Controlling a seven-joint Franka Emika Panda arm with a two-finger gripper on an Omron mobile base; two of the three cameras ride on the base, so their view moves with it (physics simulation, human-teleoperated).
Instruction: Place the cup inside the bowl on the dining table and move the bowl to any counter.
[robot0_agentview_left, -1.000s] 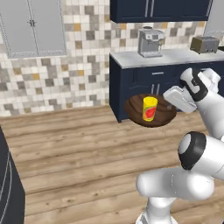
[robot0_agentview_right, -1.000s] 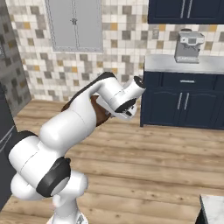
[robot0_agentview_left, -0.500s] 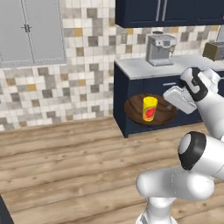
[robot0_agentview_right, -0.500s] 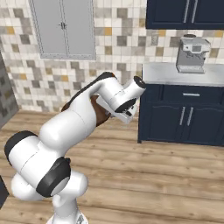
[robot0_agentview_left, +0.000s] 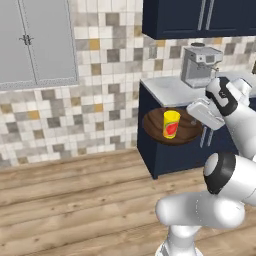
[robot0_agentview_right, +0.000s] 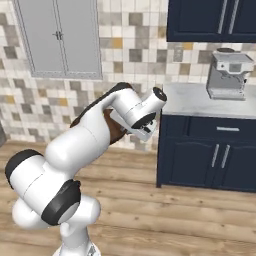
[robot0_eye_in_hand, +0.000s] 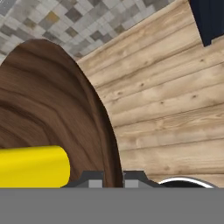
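1. Marble-topped navy table stands just beyond the gripper, lower than the load it carries; this is the wall run with the tiled backsplash, so it suits as the drop-off. A coffee machine sits on it, above and behind the gripper, and the marble to the gripper's near side of that machine looks like the free patch to aim for.
2. Wooden floor lies far below the gripper, so a slip here would be costly.
3. Brown bowl hangs in the air, pinched at its near rim by the closed gripper; in the hand view the rim runs straight up from between the fingers. It juts out sideways from the gripper, so I judge the grip to be off-centre and prone to tipping.
4. Yellow cup stands upright inside the bowl, beside the gripper.
5. To do this step well: hold the bowl above the table edge, keep it level, travel slowly, lower until the base rests, then release.
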